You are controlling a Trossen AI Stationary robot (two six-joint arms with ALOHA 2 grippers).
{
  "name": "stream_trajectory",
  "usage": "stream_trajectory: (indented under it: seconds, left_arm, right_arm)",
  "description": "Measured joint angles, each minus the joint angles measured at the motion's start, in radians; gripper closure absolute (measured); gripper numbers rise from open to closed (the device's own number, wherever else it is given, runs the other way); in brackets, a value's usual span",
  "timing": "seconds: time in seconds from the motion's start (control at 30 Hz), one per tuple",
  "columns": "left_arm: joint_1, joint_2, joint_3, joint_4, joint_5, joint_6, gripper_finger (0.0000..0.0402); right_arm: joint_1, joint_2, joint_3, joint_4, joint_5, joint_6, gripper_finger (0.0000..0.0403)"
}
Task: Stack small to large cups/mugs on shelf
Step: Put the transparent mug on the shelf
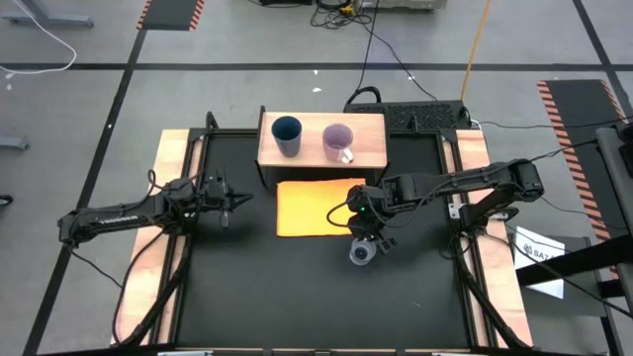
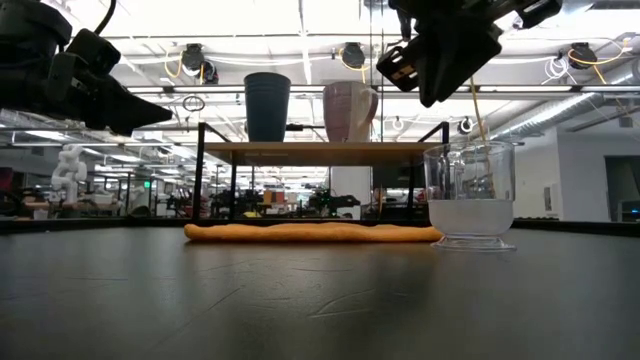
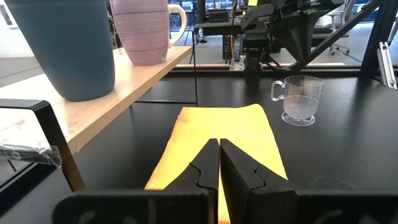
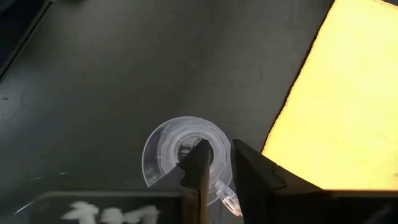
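approx. 2 of 3 done: blue tumbler (image 1: 287, 134) & lilac mug (image 1: 338, 142) stand on shelf (image 1: 371, 127); clear cup (image 1: 362, 254) remains on table directly below right claw (image 1: 373, 240), fingers slightly apart, not gripping; left claw (image 1: 240, 199) idle, fingers together.

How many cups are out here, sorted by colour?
Dark blue tumbler, on the wooden shelf: 1
Lilac mug, on the shelf beside it: 1
Clear cup, on the black table by the orange sheet, under the right claw: 1
Total: 3 cups
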Motion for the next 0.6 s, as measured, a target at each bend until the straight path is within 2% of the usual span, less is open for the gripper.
stream_trajectory:
  seconds: [0.43,0.6]
  left_arm:
    - [0.000,0.000,0.000,0.000,0.000,0.002,0.0385]
    - [0.000,0.000,0.000,0.000,0.000,0.007,0.0385]
  right_arm:
    - [0.000,0.020,0.000,-0.014,0.043,0.025,0.0327]
    - [0.001,0.071,0.001,-0.045,0.086,0.026,0.0327]
